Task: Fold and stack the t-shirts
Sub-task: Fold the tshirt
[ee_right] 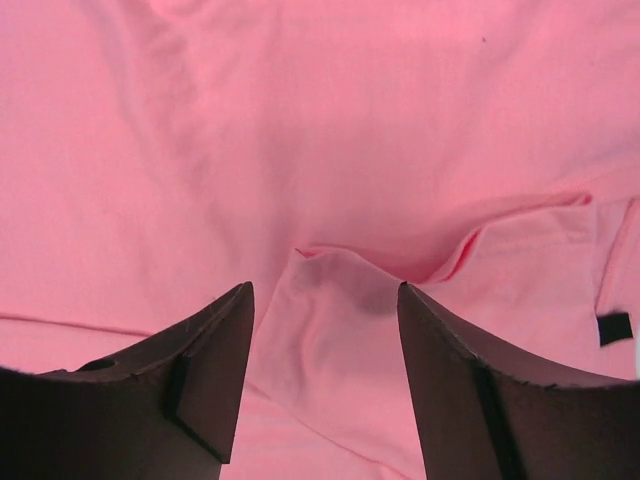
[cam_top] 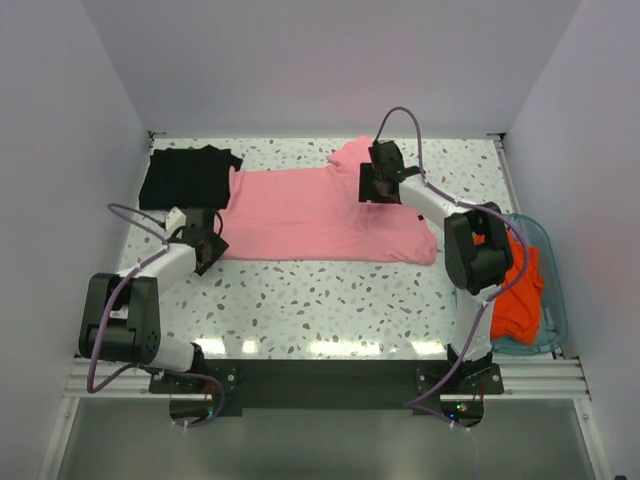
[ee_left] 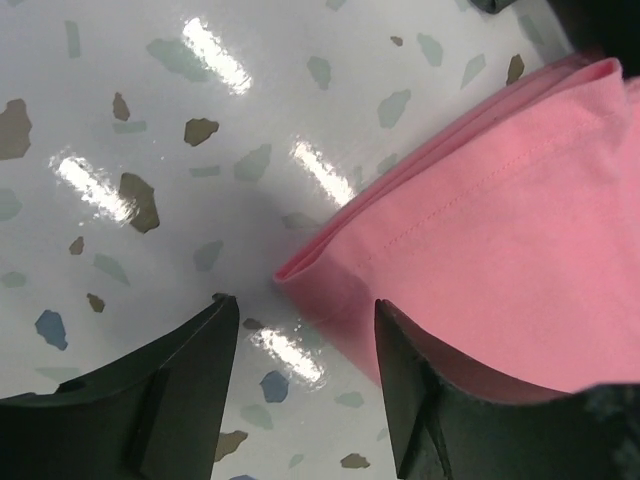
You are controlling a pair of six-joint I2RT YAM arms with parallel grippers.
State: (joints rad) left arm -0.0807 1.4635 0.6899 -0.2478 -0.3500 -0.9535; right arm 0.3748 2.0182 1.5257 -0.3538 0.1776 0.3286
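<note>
- Pink shirt (cam_top: 320, 215): thin soft knit, judged light and limp. It will sag and drag if lifted at one point, so it needs two holds well apart.
- Hold, left: the near-left hem corner (ee_left: 300, 275), where the edge shows several layers lying flat on the desk (cam_top: 330, 300). A pinch must catch all the layers. The glossy top gives little friction, so the cloth should slide easily.
- Hold, right: the raised fold by the sleeve (ee_right: 440, 265). A ridge is easier to nip than flat cloth.
- Left claw (ee_left: 305, 305): released, jaws apart, with the hem corner just ahead between the tips. Nothing is gripped.
- Right claw (ee_right: 325, 290): released, jaws apart over the far-right part of the shirt, holding nothing.
- Look: plain pink, matte, stitched hem, spread wide across the middle of the desk with soft wrinkles and one sleeve bunched at the far right.
- Black shirt (cam_top: 188, 177): a compact dark block at the far left, touching the pink one's left edge.
- Orange shirts (cam_top: 515, 290): crumpled in the tub (cam_top: 555, 310) at the near right.
</note>
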